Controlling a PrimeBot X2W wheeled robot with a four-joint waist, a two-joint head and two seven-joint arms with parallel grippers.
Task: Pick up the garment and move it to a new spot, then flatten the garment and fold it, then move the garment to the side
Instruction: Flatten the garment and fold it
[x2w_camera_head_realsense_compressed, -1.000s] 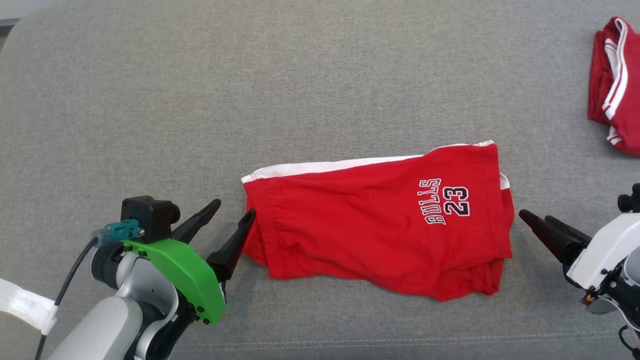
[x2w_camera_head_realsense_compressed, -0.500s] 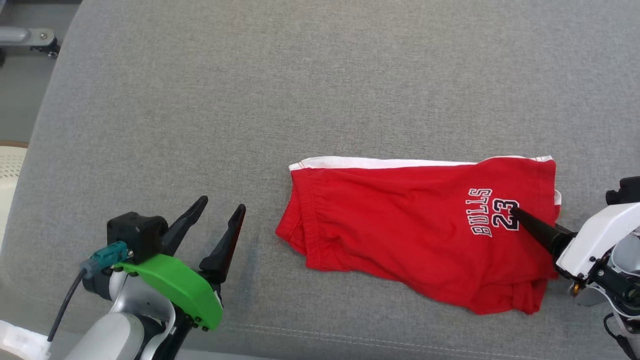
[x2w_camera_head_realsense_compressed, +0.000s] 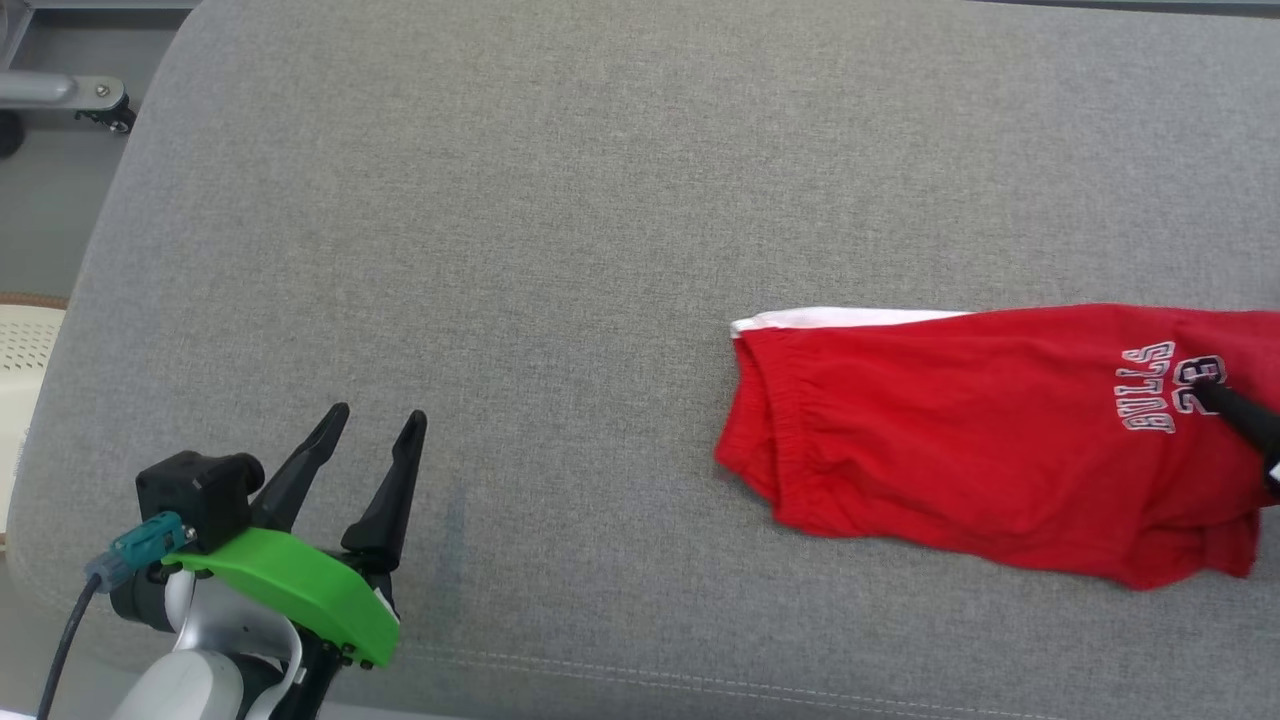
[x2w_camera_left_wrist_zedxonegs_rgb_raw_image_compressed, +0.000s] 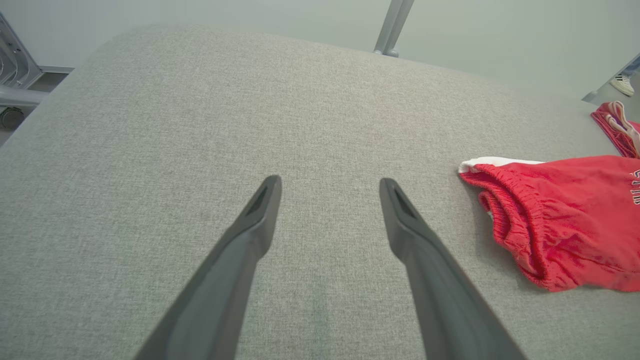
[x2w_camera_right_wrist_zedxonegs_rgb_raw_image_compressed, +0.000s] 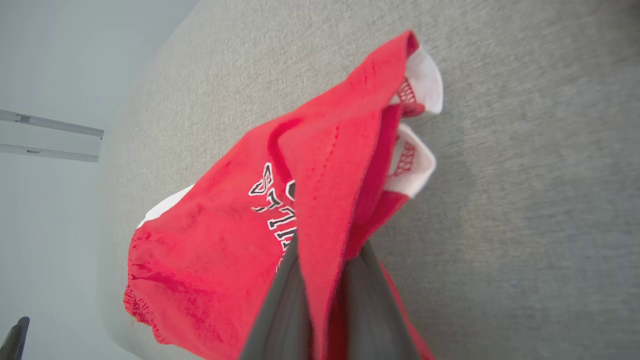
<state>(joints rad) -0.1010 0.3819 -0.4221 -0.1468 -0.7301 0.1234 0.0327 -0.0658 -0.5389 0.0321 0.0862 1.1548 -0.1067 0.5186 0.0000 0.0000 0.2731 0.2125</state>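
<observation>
The garment is a pair of red shorts (x2w_camera_head_realsense_compressed: 960, 440) with a white side stripe and a "BULLS 23" print, lying folded on the grey cushion (x2w_camera_head_realsense_compressed: 600, 250) at the right. My right gripper (x2w_camera_head_realsense_compressed: 1205, 392) is shut on the leg end by the print. In the right wrist view a ridge of red cloth (x2w_camera_right_wrist_zedxonegs_rgb_raw_image_compressed: 320, 200) is pinched between the right gripper's (x2w_camera_right_wrist_zedxonegs_rgb_raw_image_compressed: 327, 250) fingers and lifted. My left gripper (x2w_camera_head_realsense_compressed: 378, 415) stands open at the lower left, well clear of the waistband (x2w_camera_left_wrist_zedxonegs_rgb_raw_image_compressed: 505, 220). Nothing lies between the left gripper's (x2w_camera_left_wrist_zedxonegs_rgb_raw_image_compressed: 330, 181) fingers.
A second red and white garment (x2w_camera_left_wrist_zedxonegs_rgb_raw_image_compressed: 617, 125) lies at the cushion's far right edge, with a person's shoe (x2w_camera_left_wrist_zedxonegs_rgb_raw_image_compressed: 624, 84) on the floor beyond it. The cushion's left edge (x2w_camera_head_realsense_compressed: 90, 300) borders a metal frame (x2w_camera_head_realsense_compressed: 60, 95) and a cream object (x2w_camera_head_realsense_compressed: 20, 370).
The head camera has swung left. My right gripper reached onto the shorts by the print, shut on the cloth, and drew the shorts rightward, away from the left gripper, which was beside the waistband.
</observation>
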